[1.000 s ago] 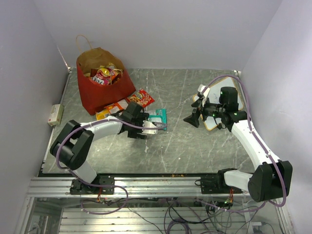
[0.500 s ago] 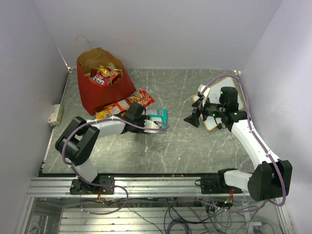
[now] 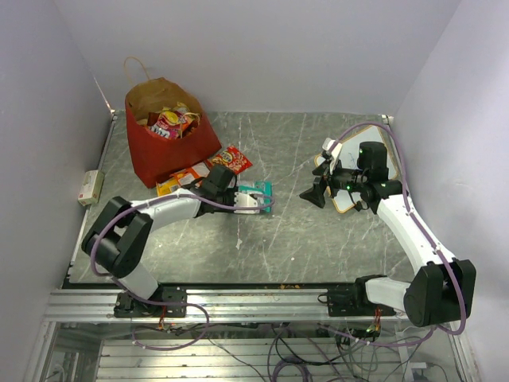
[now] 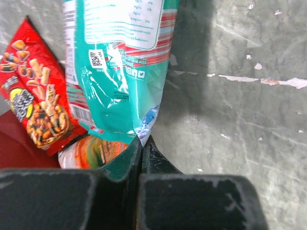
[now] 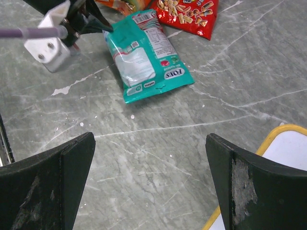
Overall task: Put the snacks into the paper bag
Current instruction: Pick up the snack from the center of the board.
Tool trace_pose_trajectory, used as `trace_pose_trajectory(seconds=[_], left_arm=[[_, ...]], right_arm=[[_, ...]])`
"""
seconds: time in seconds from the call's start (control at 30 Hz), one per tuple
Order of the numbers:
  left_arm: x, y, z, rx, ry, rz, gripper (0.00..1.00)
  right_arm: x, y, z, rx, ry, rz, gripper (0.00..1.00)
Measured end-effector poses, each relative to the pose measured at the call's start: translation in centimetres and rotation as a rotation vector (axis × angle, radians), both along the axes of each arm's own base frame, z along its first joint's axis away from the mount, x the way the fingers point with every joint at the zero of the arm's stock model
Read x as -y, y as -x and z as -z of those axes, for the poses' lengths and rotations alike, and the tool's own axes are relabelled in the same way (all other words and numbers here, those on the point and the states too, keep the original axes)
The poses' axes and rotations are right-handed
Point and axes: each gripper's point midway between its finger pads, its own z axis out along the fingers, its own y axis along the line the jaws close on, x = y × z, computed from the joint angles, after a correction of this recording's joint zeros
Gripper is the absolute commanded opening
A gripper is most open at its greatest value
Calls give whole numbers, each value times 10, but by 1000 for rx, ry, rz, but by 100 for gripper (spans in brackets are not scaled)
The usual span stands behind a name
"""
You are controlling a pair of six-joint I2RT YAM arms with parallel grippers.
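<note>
1. Pinching one corner of the teal packet (image 4: 124, 62), the left fingers (image 4: 143, 146) are closed tight on its crinkled edge.
2. The teal packet lies on the grey marble surface (image 3: 302, 231), printed back upward, nearer the arms than the bag (image 3: 163, 155) and to its right, not touching it.
3. A red packet (image 3: 229, 159) lies just beside the teal packet's far end, face up.
4. An orange-yellow packet (image 3: 179, 179) rests between the red packet and the foot of the bag, close against the bag's red wall.
5. The bag stands upright at the back-left corner of the surface with its mouth open. Its brown inside shows, and a thin loop handle (image 3: 135, 68) rises behind it.
6. Several packets (image 3: 171, 121) already sit inside the bag, red and yellow ones on top.
7. The right fingers (image 3: 320, 185) hover spread wide above the surface, holding nothing, well apart from the teal packet.
8. A white board (image 5: 283, 158) with an orange edge lies on the surface beside the right fingers.
</note>
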Motion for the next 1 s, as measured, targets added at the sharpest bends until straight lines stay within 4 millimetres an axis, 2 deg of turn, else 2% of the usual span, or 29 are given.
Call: trace_pose_trajectory(seconds=[0.13,0.43,0.83,1.0], left_arm=[[2,1,-25,3,35,-18,7],[15,-3,-97,-21,110,-53,7],[2,24,-147,-99,122,-98,7],[-5,26,-176,-79,147,-153,7]], right_arm=[[0,0,0,0,2,2,100],[1,-1,1,6,9,6,100],[2,-2,1,6,11,11,100],[2,-2,1,6,11,11,100]])
